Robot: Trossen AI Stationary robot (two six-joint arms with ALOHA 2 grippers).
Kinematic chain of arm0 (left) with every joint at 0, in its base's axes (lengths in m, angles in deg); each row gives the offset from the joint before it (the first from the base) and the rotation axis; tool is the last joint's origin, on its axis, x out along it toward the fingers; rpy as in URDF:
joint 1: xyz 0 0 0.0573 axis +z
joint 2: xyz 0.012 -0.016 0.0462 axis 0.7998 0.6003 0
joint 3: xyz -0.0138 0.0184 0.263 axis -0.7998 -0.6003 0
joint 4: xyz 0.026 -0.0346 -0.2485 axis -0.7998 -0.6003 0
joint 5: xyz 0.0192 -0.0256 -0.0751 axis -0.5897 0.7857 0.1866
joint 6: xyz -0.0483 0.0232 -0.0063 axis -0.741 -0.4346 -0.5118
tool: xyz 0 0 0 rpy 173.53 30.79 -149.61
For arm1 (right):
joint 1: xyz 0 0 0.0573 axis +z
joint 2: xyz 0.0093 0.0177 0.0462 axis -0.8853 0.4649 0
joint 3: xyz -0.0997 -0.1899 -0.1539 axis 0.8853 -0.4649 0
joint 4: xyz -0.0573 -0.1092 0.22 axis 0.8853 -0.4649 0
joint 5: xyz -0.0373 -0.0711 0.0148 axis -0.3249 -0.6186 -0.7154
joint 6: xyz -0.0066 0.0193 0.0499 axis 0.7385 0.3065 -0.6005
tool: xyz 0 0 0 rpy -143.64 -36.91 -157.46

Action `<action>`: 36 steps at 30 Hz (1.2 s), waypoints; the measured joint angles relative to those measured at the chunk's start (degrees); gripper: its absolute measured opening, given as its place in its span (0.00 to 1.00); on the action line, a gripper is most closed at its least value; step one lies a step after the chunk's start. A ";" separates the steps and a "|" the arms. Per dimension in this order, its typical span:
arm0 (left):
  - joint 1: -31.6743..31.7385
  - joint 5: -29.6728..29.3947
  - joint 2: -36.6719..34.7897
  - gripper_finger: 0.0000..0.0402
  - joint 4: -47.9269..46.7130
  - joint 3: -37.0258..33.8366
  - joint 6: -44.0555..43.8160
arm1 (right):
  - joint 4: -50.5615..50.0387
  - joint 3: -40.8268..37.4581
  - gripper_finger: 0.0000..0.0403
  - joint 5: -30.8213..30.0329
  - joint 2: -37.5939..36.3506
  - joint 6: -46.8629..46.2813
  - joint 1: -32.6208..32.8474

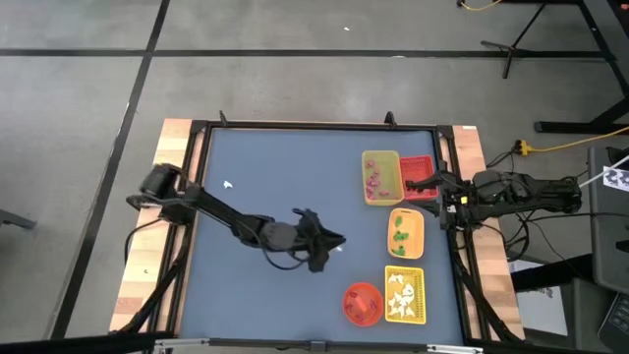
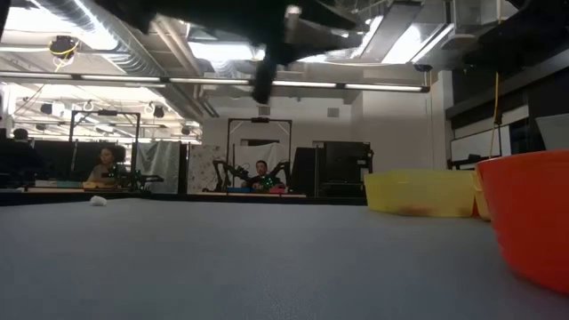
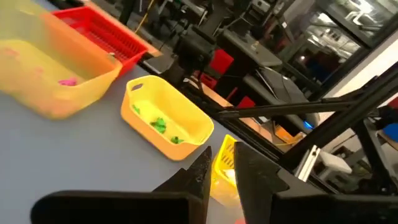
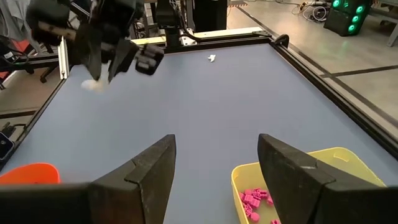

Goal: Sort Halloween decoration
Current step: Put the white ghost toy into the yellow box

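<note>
Mid-table, the left gripper (image 1: 332, 243) pinches a white ghost piece (image 4: 93, 85). A loose pinch could drop it short of the ghost tray (image 1: 405, 294). Partly open, the right gripper (image 1: 415, 184) waits.

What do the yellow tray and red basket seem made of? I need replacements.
Yellow tray: apparently moulded plastic, smooth with a slight sheen, rounded rim and corners, solid walls. Red basket: likely plastic too, its walls a lattice of thin slats. Neither material is certain from looks alone.
</note>
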State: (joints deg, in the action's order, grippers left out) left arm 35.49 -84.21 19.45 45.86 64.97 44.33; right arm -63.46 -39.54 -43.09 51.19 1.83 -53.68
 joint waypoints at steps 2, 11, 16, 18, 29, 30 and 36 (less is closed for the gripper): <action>0.28 0.69 4.44 0.13 2.28 3.16 1.72 | 0.11 0.00 0.56 0.00 -0.02 0.48 0.01; 1.86 9.85 24.80 0.13 2.00 28.40 13.06 | 0.20 0.00 0.56 -0.01 -0.01 0.70 -0.01; 3.04 13.28 27.81 0.13 -4.35 35.62 19.49 | 0.20 0.00 0.56 0.00 -0.01 0.68 0.01; 3.53 13.29 27.06 0.13 -7.35 36.45 21.57 | 0.20 0.00 0.56 0.00 0.00 0.66 0.01; 3.27 13.05 21.02 0.35 -26.14 36.75 28.16 | 0.15 0.00 0.56 0.00 -0.02 0.24 0.01; 3.27 13.11 19.99 0.38 -30.36 36.76 28.15 | 0.17 0.00 0.56 0.00 -0.02 0.20 0.01; 2.26 16.15 15.37 0.48 -52.41 36.74 27.46 | 0.17 0.00 0.56 0.42 0.00 0.13 0.01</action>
State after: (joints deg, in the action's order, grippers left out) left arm 37.76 -68.06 34.82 -6.54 101.71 71.79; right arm -63.29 -39.54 -42.67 51.19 1.96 -53.67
